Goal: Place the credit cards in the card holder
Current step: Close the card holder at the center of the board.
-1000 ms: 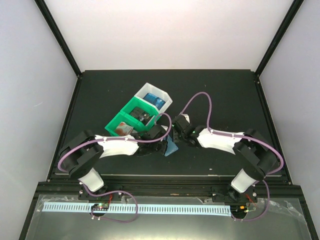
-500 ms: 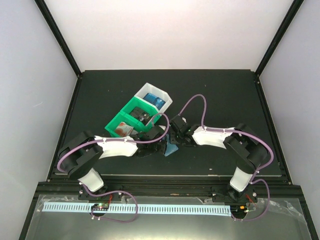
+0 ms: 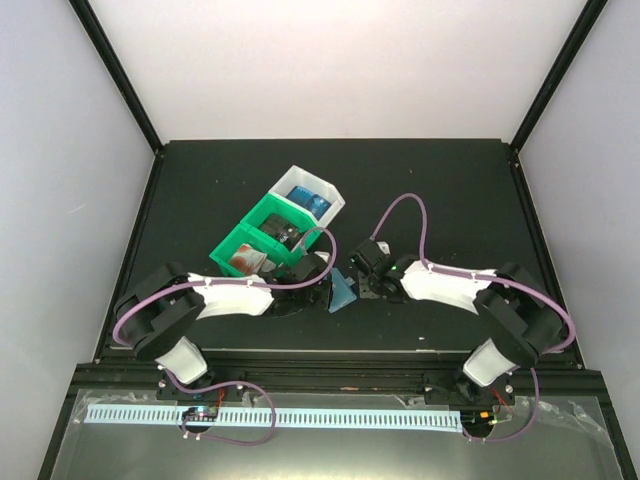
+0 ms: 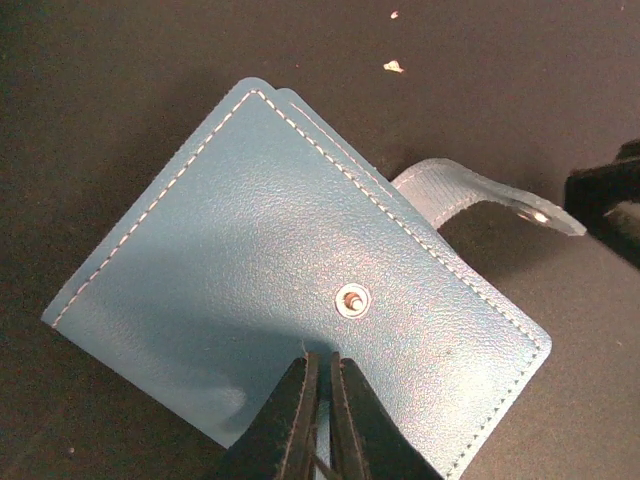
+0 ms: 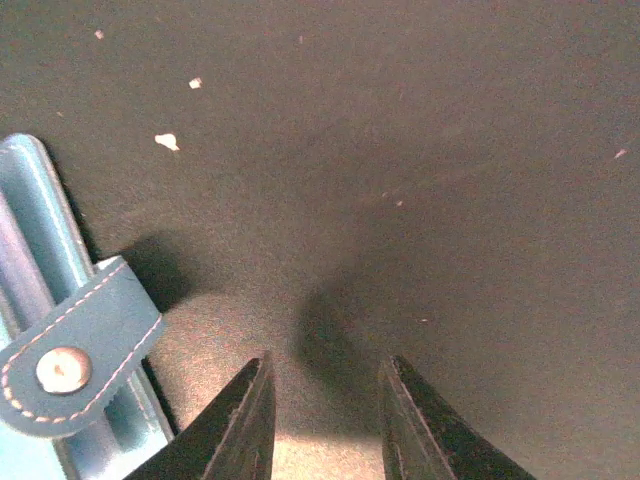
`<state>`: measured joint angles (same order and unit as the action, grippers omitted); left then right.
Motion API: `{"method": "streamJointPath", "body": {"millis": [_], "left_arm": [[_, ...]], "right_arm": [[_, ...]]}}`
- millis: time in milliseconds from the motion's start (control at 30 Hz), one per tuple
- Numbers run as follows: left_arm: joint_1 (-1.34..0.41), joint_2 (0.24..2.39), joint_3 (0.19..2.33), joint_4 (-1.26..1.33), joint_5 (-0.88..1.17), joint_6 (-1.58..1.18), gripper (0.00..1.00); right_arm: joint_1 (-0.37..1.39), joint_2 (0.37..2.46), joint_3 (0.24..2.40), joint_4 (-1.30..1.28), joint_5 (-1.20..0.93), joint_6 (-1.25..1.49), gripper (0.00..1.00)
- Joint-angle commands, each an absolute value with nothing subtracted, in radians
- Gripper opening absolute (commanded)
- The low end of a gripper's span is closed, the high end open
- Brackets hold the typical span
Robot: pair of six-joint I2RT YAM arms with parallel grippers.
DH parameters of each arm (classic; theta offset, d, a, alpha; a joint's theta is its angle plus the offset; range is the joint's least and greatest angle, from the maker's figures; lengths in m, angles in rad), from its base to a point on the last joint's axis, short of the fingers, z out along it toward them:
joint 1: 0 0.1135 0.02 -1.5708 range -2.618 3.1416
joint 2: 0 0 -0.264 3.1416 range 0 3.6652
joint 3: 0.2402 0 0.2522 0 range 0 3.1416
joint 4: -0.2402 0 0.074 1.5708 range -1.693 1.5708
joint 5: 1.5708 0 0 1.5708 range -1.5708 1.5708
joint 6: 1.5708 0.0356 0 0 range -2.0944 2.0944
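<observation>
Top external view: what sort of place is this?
Probably a lab robot workcell: a black table walled by white panels in a black frame, a left arm and a right arm bolted at its near edge, and staged bins near a card holder.

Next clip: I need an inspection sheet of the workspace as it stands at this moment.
Surface: black tabletop, matte, lightly speckled.
Job's things: card holder folded shut, its snap tab undone and sticking out; credit cards lie in the white bin and the green bins.
Clutter: pale crumbs on the surface.
Grippers: left gripper, jaws shut over the holder's face; right gripper, jaws open and empty, beside the tab.
Cables: purple cables loop along both arms.
Surroundings: pale walls, black frame posts.
</observation>
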<state>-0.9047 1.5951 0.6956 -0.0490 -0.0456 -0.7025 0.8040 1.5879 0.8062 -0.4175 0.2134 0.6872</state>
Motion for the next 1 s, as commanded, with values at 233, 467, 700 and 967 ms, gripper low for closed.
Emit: {"method": "streamJointPath", "body": {"millis": [233, 467, 700, 967], "left_arm": [[-0.898, 1.557, 0.685, -0.226, 0.043, -0.600, 0.13], [-0.895, 1.605, 0.707, -0.231, 0.034, -0.626, 0.13], [-0.882, 1.602, 0.696, -0.218, 0.049, -0.667, 0.13], [-0.872, 1.596, 0.689, -0.198, 0.087, -0.692, 0.17]], "right_arm": [[0.796, 1.526, 0.823, -0.331, 0.099, 0.534, 0.39], [0.796, 1.498, 0.779, -0.239, -0.068, 0.477, 0.50], [0.796, 1.510, 0.751, -0.198, -0.110, 0.455, 0.58], [0.797, 1.589, 0.771, -0.170, -0.060, 0.458, 0.58]]}}
